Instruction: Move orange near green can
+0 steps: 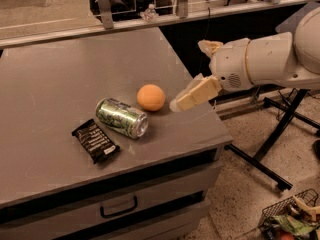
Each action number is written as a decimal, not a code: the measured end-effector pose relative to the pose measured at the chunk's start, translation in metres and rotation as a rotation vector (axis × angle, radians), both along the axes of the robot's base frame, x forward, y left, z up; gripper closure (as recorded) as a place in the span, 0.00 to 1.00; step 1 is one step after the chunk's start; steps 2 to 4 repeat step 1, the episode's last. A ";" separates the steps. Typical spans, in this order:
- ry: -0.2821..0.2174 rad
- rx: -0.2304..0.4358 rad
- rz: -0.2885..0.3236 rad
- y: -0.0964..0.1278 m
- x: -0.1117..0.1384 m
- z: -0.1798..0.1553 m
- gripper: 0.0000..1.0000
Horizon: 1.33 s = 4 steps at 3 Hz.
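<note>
orange (151,97) sits loose on the grey table (60,74), a small smooth ball of even colour, not held by anything. the green can (121,117) lies on its side just beside it, at about 7 o'clock from the fruit. whether the two touch i cannot tell. the can is shiny metal, a green cylinder with dark and white marks, its silver rim turned toward the table's front edge.

at 3 o'clock from the orange hangs the gripper (190,75), its two cream fingers spread wide and pinching nothing. the lower finger (197,93) is a flat, blunt slab whose tip hovers well above the table, to the right of the fruit. the upper one pokes out at 12 o'clock above the white, rounded wrist.

judged from how things lie, the placing looks done: the fruit is already near the can. the step in hand seems to be the letting-go and clearing away. the next move calls for drawing the fingers off toward 3 o'clock or upward, without brushing the fruit, since a round smooth thing on a flat hard top would roll at a nudge, and the can on its side could roll too.

further out, at 8 o'clock from the can, lies a black snack wrapper (95,140), flat and crinkly.
</note>
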State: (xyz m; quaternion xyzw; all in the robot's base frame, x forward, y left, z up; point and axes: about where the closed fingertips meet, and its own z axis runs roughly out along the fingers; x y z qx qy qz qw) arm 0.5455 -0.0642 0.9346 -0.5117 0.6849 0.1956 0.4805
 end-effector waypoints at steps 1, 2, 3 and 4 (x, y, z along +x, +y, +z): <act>0.000 0.000 0.000 0.000 0.000 0.000 0.00; 0.000 0.000 0.000 0.000 0.000 0.000 0.00; 0.000 0.000 0.000 0.000 0.000 0.000 0.00; 0.000 0.000 0.000 0.000 0.000 0.000 0.00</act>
